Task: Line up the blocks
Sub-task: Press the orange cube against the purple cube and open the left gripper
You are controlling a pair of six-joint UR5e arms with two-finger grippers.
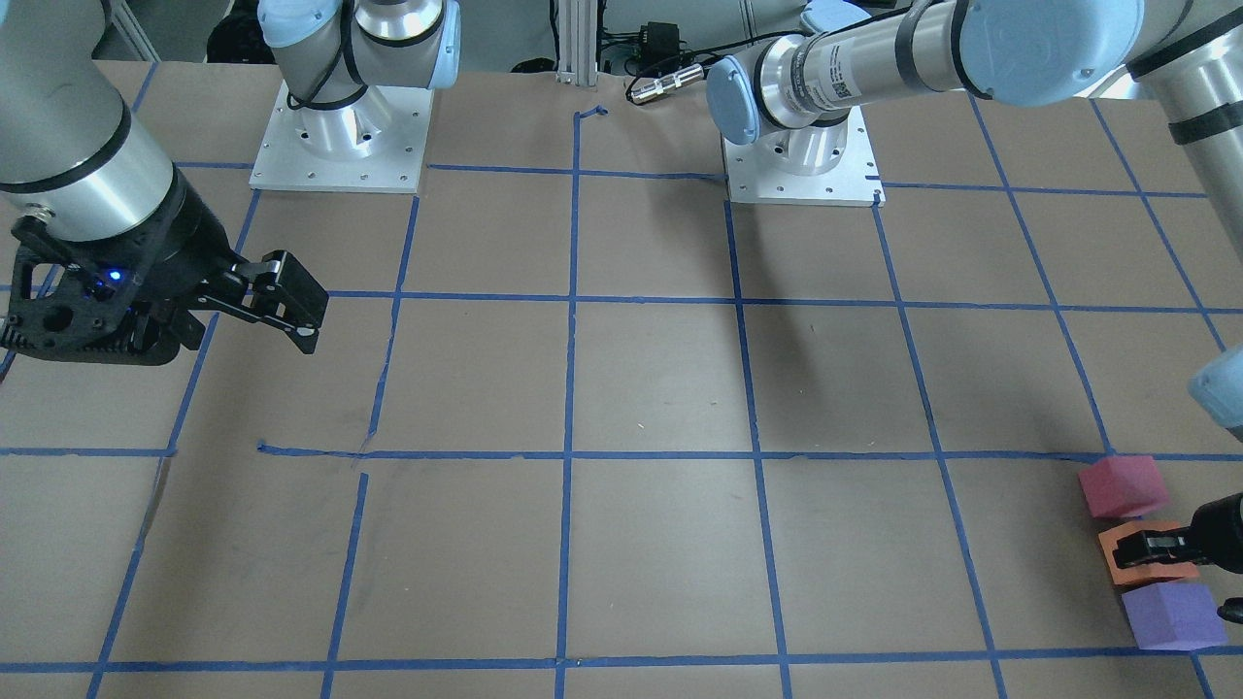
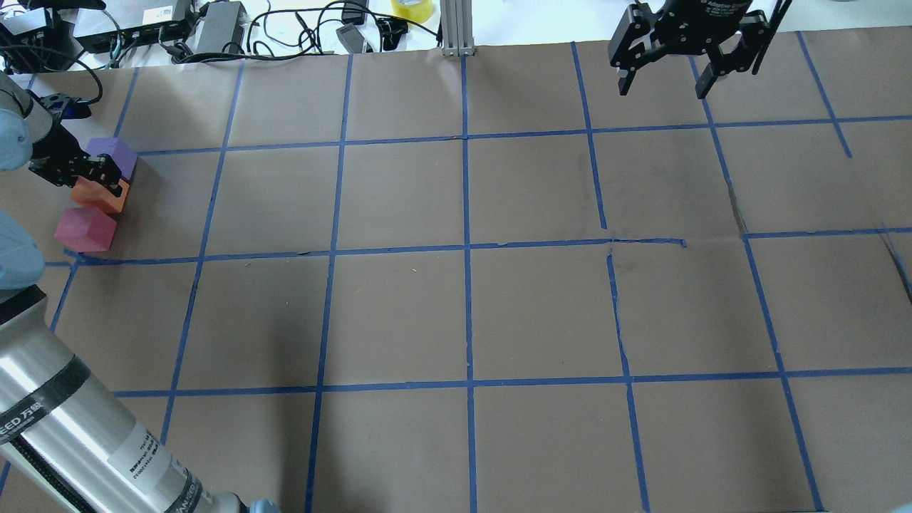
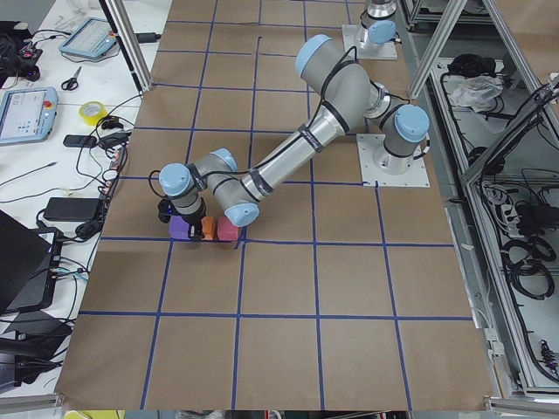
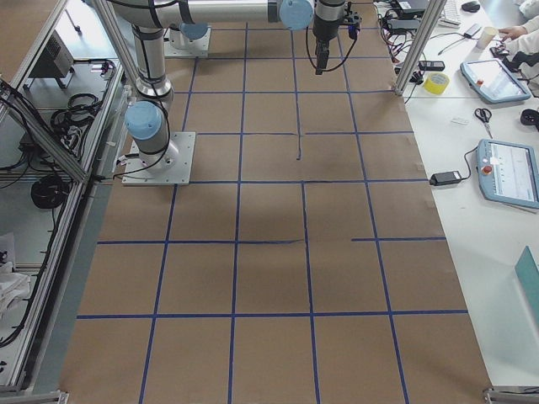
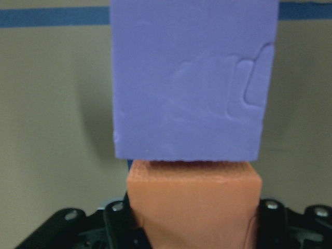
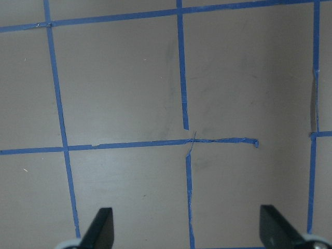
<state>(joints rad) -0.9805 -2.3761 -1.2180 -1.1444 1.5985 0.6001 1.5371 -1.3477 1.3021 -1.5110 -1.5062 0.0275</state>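
Three blocks stand in a short row at the table's far left side: a pinkish-red block [image 2: 85,229], an orange block [image 2: 89,192] and a purple block [image 2: 114,153]. From the front they are the pinkish-red [image 1: 1122,485], the orange [image 1: 1151,575] and the purple [image 1: 1173,616]. My left gripper [image 2: 107,182] is shut on the orange block, low at the table. In the left wrist view the orange block [image 5: 194,202] sits between the fingers [image 5: 116,218] and touches the purple block [image 5: 189,78]. My right gripper [image 2: 666,82] is open, empty and hovers far away.
Brown paper with a blue tape grid [image 2: 467,246] covers the table. Both arm bases [image 1: 340,136] stand on plates at the robot's side. Cables and tape rolls [image 2: 413,8] lie beyond the far edge. The right wrist view shows only the taped paper [image 6: 187,140].
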